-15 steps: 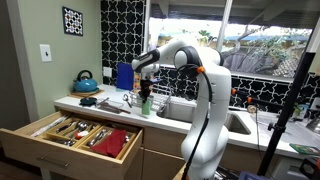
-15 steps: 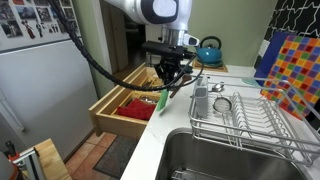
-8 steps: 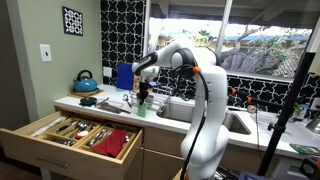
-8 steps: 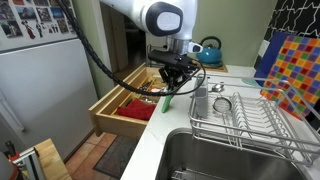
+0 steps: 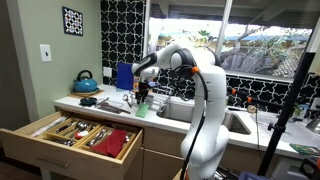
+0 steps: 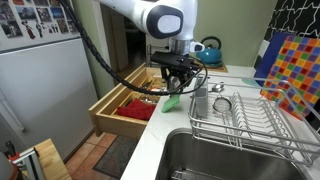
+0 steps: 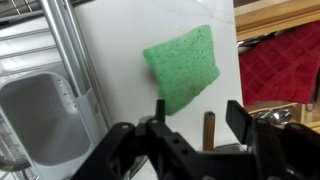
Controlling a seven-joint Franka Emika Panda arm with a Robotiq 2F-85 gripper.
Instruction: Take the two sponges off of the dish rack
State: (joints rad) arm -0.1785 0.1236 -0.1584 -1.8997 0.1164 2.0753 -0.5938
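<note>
A green sponge (image 7: pixel 183 65) is settling onto the white counter, between the dish rack (image 7: pixel 62 60) and the open drawer. It also shows in both exterior views, as the sponge (image 6: pixel 174 101) and the sponge (image 5: pixel 140 108). My gripper (image 7: pixel 198 112) hangs just above it, open, with nothing between its fingers. In both exterior views the gripper (image 6: pixel 176 84) (image 5: pixel 141 95) points down over the sponge. The silvery wire dish rack (image 6: pixel 250 118) stands beside the sink. I see only this one sponge.
A wooden cutlery drawer (image 6: pixel 128 103) with a red cloth (image 7: pixel 283 60) stands open below the counter edge. A teal kettle (image 6: pixel 209 50) sits at the back. A grey cutlery holder (image 7: pixel 42 112) hangs on the rack. The sink (image 6: pixel 215 155) lies in front.
The gripper carried the green sponge down from the rack side to the counter, then opened. The sponge is now settling onto the counter.
</note>
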